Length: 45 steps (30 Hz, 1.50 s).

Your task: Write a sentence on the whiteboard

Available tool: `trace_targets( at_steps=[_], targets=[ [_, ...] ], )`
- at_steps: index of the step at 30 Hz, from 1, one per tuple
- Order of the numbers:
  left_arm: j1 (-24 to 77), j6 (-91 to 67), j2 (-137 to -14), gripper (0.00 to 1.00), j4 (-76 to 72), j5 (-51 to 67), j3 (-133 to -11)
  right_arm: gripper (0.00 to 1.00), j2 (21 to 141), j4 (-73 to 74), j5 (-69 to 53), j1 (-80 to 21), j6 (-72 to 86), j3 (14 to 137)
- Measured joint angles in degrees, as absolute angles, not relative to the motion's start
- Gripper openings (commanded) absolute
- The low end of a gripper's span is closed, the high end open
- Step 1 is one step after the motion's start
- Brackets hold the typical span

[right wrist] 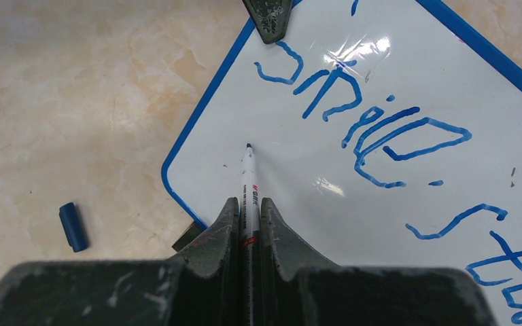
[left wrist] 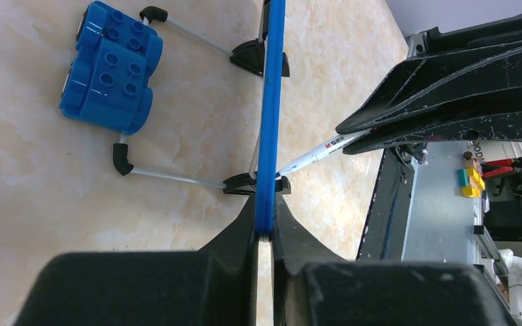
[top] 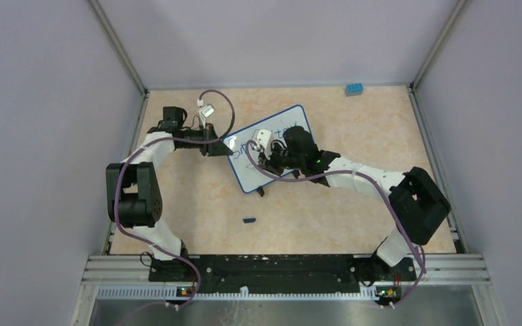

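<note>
The whiteboard stands tilted near the middle of the tabletop, a little toward the left and far side. On it the sentence is in blue; "Smile" is readable, and below it a second word starts with "sta", cut by the picture edge. The left end effector is clamped on the blue frame at the board's left edge. The right end effector is closed tight on a white marker. The marker tip is at a bare white part of the board beside "Smile"; I cannot tell if it really touches. A blue cap lies on the tabletop in front of the board. A blue toy block lies at the far edge, well apart.
</note>
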State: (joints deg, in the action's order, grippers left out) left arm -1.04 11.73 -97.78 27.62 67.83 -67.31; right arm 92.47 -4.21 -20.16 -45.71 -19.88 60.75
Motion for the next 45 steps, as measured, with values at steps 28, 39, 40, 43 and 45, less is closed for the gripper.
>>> trace_targets(
  at_steps=[28, 39, 40, 43, 45],
  targets=[
    [-1.0, 12.6, -97.9, 0.00, 28.3, 67.4, -67.5, 0.00, 92.5, -2.2, -21.0, -47.2, -21.3, 55.9],
    [-1.0, 12.8, -97.9, 0.00, 28.3, 67.4, -67.5, 0.00, 92.5, -2.1, -20.4, -47.2, -21.2, 56.0],
    [-1.0, 12.9, -97.9, 0.00, 28.3, 67.4, -67.5, 0.00, 92.5, -2.1, -20.4, -47.2, -21.2, 56.1],
    [-1.0, 13.0, -97.9, 0.00, 28.3, 67.5, -67.5, 0.00, 92.5, -2.0, -20.1, -47.2, -20.8, 56.9],
    [-1.0, 13.0, -97.9, 0.00, 28.3, 67.5, -67.5, 0.00, 92.5, -2.0, -19.9, -47.0, -20.7, 57.6]
  ],
)
